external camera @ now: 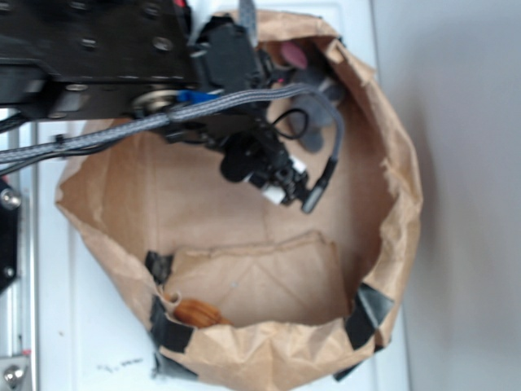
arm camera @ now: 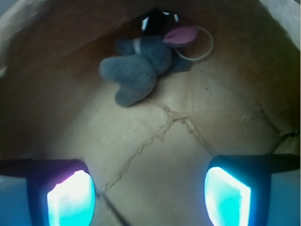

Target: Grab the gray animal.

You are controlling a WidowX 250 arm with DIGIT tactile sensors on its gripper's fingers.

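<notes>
Approach under way: my gripper point(arm camera: 149, 195), jaws spread and empty, faces the gray animal point(arm camera: 141, 70) at upper centre; next I advance.

Gray animal point(arm camera: 141, 68): we see dark-gray plush lobes and a pink ear
Pose: lying flat
Place: upper centre of our wrist view

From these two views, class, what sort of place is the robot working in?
Probably a lab test setup rather than a home: a crumpled brown paper bag patched with black tape forms a pen on a white surface, holding the gray animal and a brown shell-like toy.
</notes>
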